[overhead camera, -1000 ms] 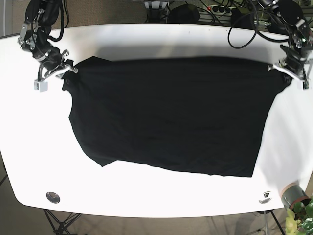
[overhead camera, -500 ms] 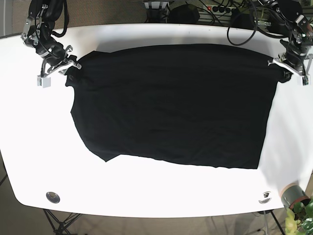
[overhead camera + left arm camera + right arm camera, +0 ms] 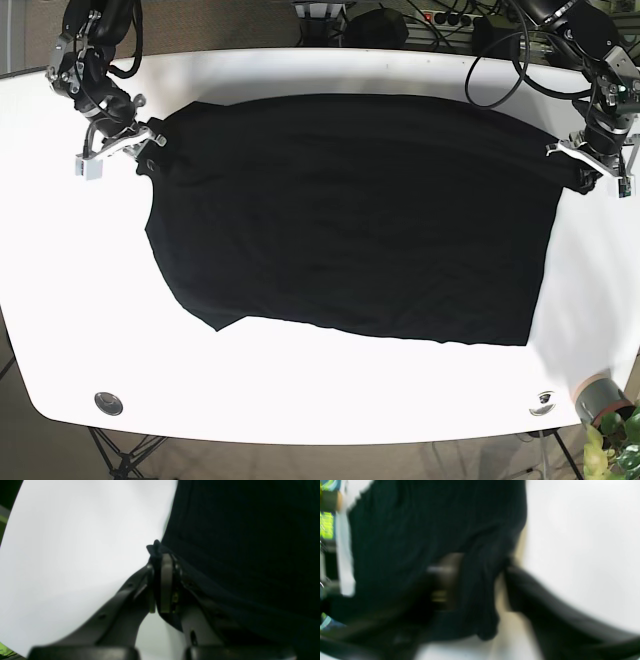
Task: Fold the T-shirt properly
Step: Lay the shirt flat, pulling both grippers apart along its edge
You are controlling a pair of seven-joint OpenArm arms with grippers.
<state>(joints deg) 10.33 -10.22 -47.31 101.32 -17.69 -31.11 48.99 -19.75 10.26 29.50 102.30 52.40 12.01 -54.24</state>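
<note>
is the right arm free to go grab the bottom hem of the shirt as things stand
Probably not right away. The right pincer is just opening at a far corner of the T-shirt, so it would have to finish letting go first. The near hem lies uncovered on the table, with nothing across the way.

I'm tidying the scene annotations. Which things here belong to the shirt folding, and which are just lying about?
Job:
black cotton T-shirt
left gripper, clamping a shirt corner, and right gripper, opening at another
white table

Lying about:
potted green plant
black cables
</note>
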